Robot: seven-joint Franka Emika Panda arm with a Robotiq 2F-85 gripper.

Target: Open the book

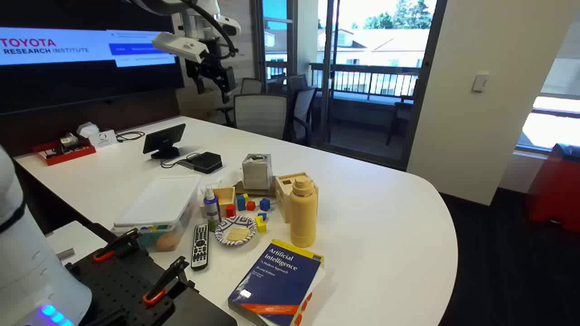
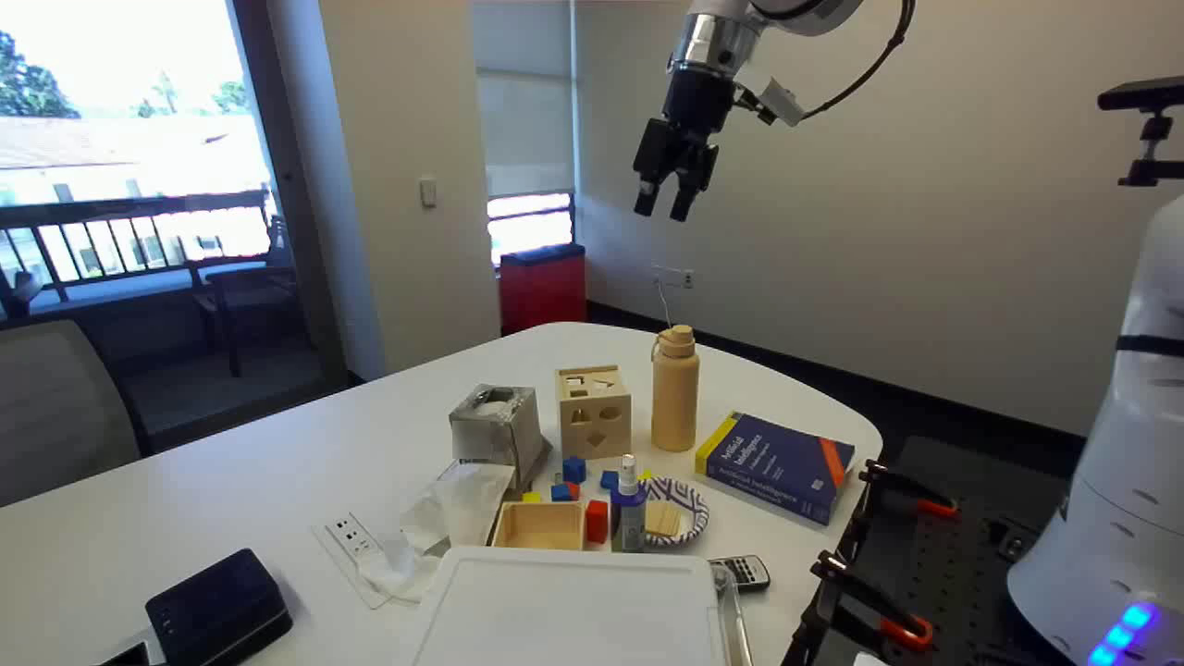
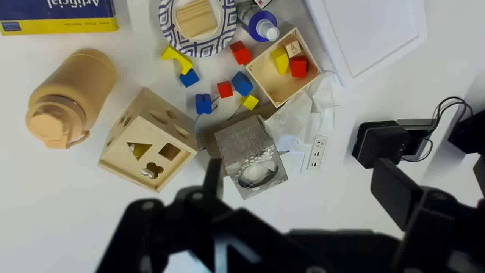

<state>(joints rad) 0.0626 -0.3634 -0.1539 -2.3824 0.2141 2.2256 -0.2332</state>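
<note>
The book [image 1: 276, 283] lies closed on the tabletop [image 1: 376, 244], the fingers [image 2: 684, 199] spread wide high above

The book is flat, front cover up, and I can read "Artificial Intelligence" in white across the dark blue, with a yellow band at one end and an orange stripe near the other. It lies close to the tabletop's edge, between a tan bottle [image 1: 303, 217] and the black perforated board [image 2: 967, 564] at the foot of the arm [image 2: 1138, 444]. The tan bottle stands upright just beside the yellow end; the wrist view shows a strip of white between the two.

Near the book there's a patterned plate [image 1: 221, 232] with pale strips [image 1: 239, 233] lying in it, and close to that a remote [image 1: 200, 246] and an upright spray bottle [image 1: 211, 210]. A wooden shape box [image 2: 593, 421] with cut-out holes is beside the tan bottle. Red, blue and yellow blocks [image 3: 242, 83] are scattered past the plate, and a few more sit in a small wooden tray [image 3: 267, 74]. A grey tissue box [image 2: 490, 439] stands near them, and a clear container [image 1: 186, 224] with a white lid [image 1: 158, 199] is on the other side of the remote. Farther along come a black device [image 1: 206, 162] and a wall screen [image 1: 81, 50] reading "Toyota Research Institute".

Overhead hangs the far end of the arm, its fingers well parted and holding nothing, high over the tabletop and well apart from the book.
</note>
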